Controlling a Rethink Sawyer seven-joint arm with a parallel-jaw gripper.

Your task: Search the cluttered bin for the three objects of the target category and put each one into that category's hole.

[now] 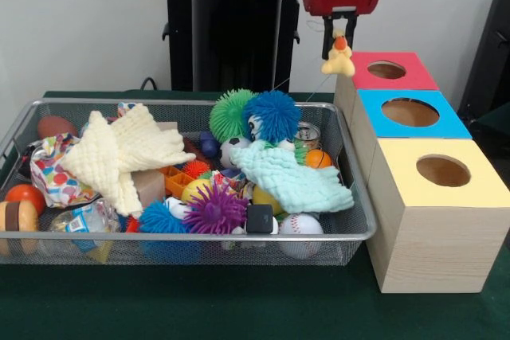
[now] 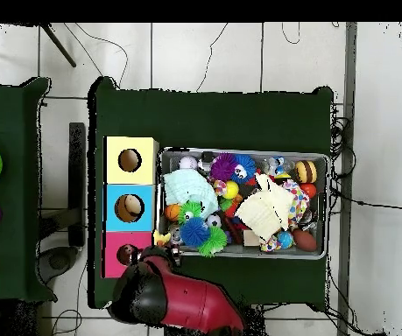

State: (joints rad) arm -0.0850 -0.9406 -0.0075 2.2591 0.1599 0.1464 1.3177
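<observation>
Our fingers (image 1: 340,37) pinch a small yellow duck (image 1: 339,60), which hangs upright below them, above the gap between the bin's (image 1: 355,197) far right corner and the red box (image 1: 414,77). The red hole (image 1: 386,70) lies just to the right of the duck and a little lower, so we judge the coming move is a short shift right before letting go; the blue hole (image 1: 410,111) and yellow hole (image 1: 443,170) sit nearer the camera along the same row. From overhead we see the duck beside the red box on the green desk (image 2: 213,109), not yet over the hole.
</observation>
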